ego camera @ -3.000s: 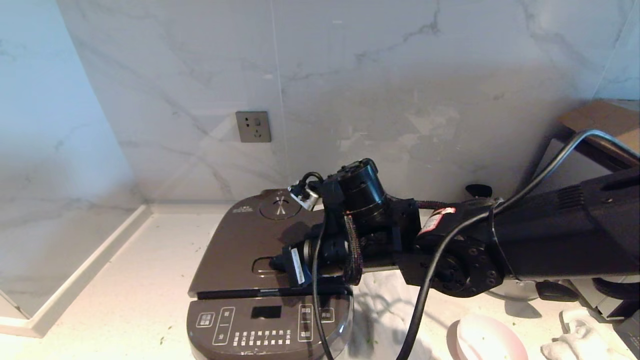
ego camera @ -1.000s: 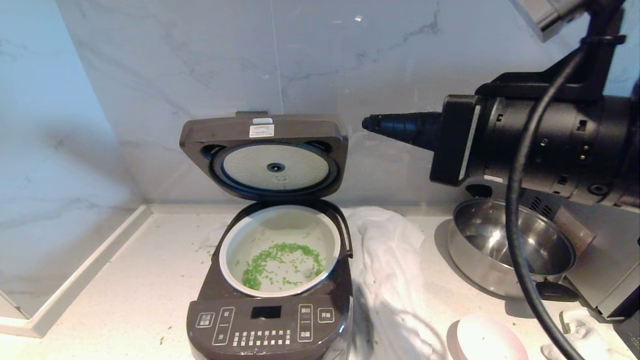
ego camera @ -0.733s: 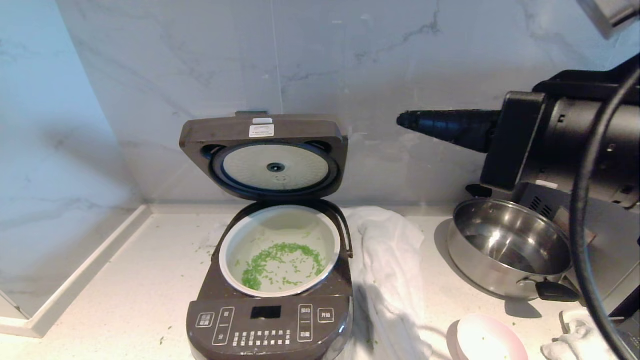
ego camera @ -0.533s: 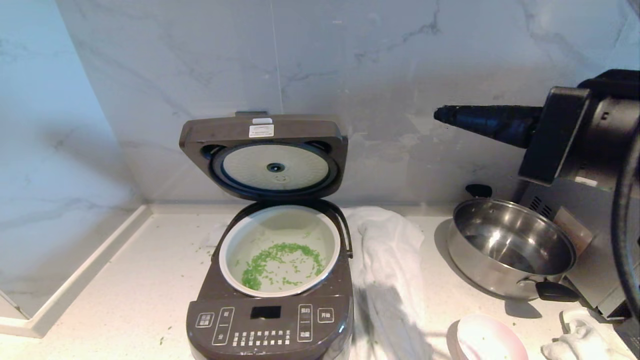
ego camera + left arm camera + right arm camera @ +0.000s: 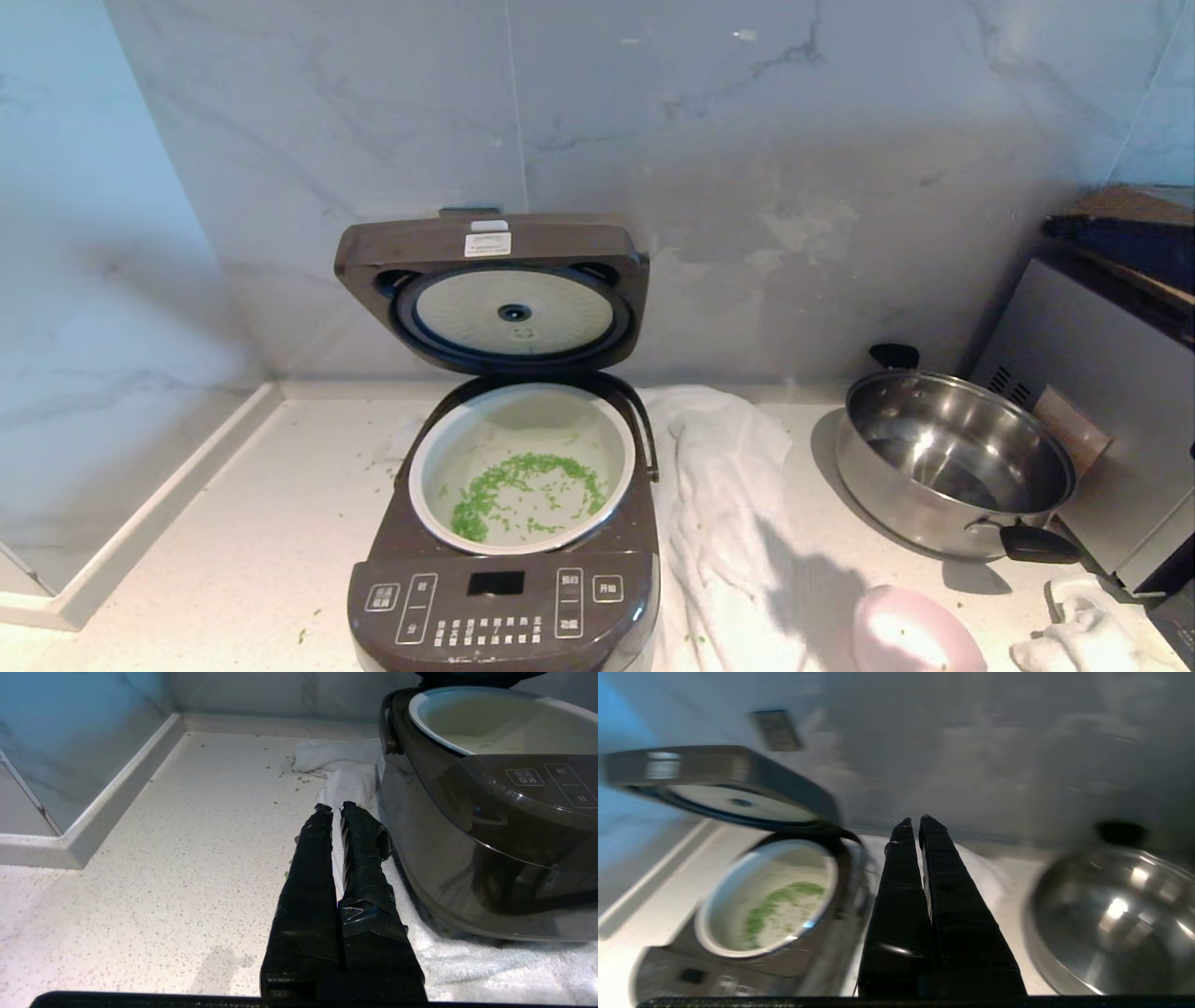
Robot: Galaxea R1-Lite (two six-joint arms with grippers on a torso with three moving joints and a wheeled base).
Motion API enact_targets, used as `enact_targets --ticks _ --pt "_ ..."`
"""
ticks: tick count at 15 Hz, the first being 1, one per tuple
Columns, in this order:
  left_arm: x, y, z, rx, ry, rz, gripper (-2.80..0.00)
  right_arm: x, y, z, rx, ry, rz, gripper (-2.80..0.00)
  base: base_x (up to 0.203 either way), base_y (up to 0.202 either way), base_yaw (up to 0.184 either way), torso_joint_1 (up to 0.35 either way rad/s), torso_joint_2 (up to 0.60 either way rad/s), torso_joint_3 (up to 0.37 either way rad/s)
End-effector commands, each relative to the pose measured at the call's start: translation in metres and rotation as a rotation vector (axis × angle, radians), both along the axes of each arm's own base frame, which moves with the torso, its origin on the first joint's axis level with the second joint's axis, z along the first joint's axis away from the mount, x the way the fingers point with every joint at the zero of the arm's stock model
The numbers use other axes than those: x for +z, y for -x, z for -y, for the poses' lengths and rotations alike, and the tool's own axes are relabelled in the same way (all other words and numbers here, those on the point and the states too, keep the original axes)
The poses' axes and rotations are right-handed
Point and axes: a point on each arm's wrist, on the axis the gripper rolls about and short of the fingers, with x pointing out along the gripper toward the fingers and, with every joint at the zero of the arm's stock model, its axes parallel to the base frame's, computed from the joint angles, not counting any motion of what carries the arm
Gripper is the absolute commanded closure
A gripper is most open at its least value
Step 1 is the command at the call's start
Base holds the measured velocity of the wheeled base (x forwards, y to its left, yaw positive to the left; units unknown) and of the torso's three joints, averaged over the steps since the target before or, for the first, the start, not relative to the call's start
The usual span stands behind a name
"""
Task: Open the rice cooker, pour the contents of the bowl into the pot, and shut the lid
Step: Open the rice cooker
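A pale speckled surface (image 5: 233,560) runs into a corner of grey-veined marble wall. Low beside its left stretch, the left hand (image 5: 335,808) hangs parked just beside the rice cooker's flank, its fingers pressed together on nothing, a white towel (image 5: 336,760) beneath. The rice cooker (image 5: 504,597) sits toward the front edge of the surface, middle-left. Three seconds ago its lid lay flat under the right arm; now the lid (image 5: 493,285) stands upright against the back wall, silvery plate facing forward. The pot (image 5: 523,467) is exposed, and green contents (image 5: 523,490) already lie scattered across its floor, with a few flecks on the surface around.

Over the last second the right arm has swung almost out of the head view. Its own camera puts the right hand (image 5: 913,822) up above the towel, between cooker and steel pan (image 5: 952,462), fingers pressed together and empty.

The pink bowl (image 5: 910,635) rests at the front edge, toward the right corner, below the pan. Opening looks done, so fetching the bowl is probably next.
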Motion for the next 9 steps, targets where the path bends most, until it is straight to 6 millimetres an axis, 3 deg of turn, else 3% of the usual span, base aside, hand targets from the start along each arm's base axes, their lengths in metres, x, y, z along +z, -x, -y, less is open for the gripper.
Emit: enact_targets --ticks 1,9 --pt "0.000 0.000 0.000 0.000 0.000 0.001 0.00 -0.007 0.018 0.017 -0.056 -0.013 0.021 0.00 0.000 0.000 0.000 0.000 0.00 0.000" --pt "0.000 0.000 0.000 0.001 0.003 0.001 0.00 -0.046 0.039 0.046 -0.328 0.025 -0.040 0.00 0.000 0.000 0.000 0.000 0.00 0.000"
